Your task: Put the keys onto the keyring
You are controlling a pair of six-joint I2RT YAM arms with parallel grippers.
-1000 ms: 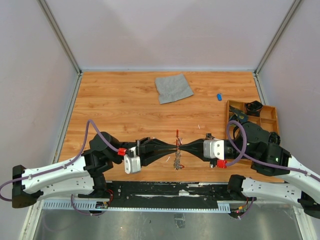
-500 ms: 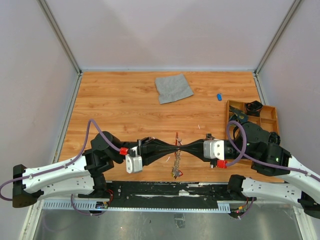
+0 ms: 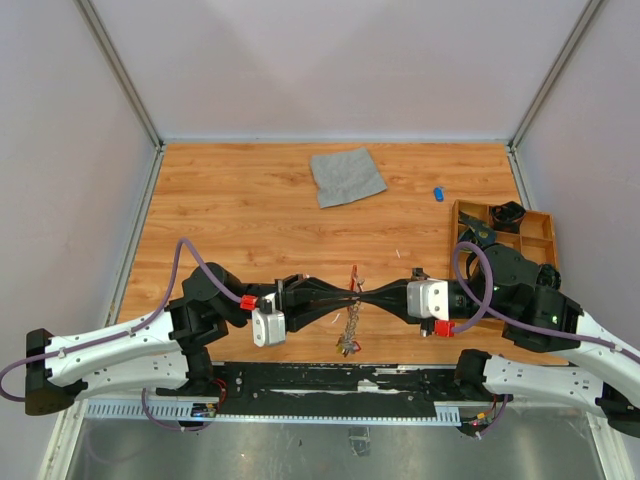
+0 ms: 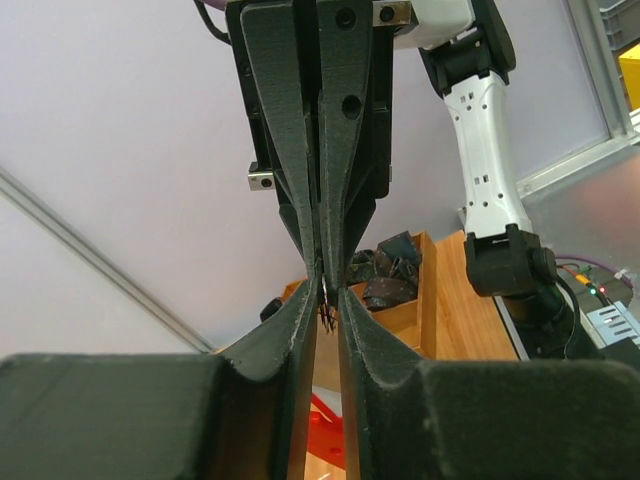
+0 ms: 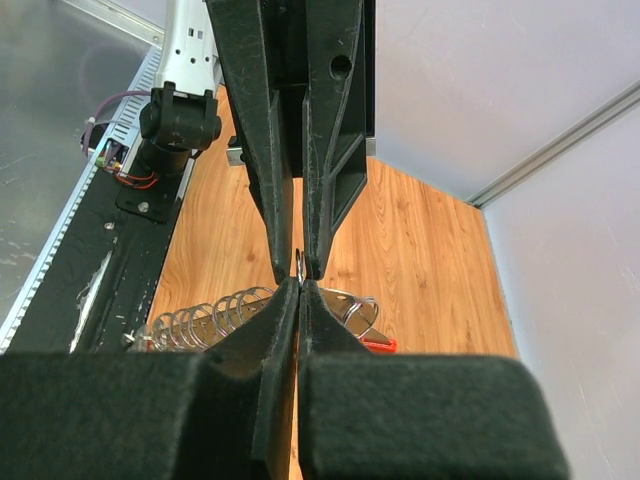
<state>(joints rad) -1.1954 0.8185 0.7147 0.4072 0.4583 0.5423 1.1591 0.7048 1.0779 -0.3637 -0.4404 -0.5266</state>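
Observation:
My left gripper (image 3: 347, 294) and right gripper (image 3: 362, 293) meet tip to tip over the near middle of the table. The right is shut and the left nearly shut on a thin silvery ring (image 5: 301, 264) of the keyring (image 3: 353, 273), whose red part sticks out just beyond the tips. Its chain (image 3: 351, 322) hangs toward me, with a small cluster (image 3: 346, 345) at its end. The right wrist view shows the chain links (image 5: 205, 318) and a silvery blade with a red end (image 5: 376, 343) under my fingers. In the left wrist view a thin piece (image 4: 326, 291) sits between the nearly closed fingertips. A small blue key (image 3: 438, 193) lies far right.
A grey cloth square (image 3: 346, 176) lies at the back middle. A wooden tray (image 3: 545, 229) holding dark parts stands at the right edge. A black rail (image 3: 330, 376) runs along the near edge between the arm bases.
The chain under the fingertips has dropped lower and swung slightly left. The left gripper has barely moved. The right arm holds still.

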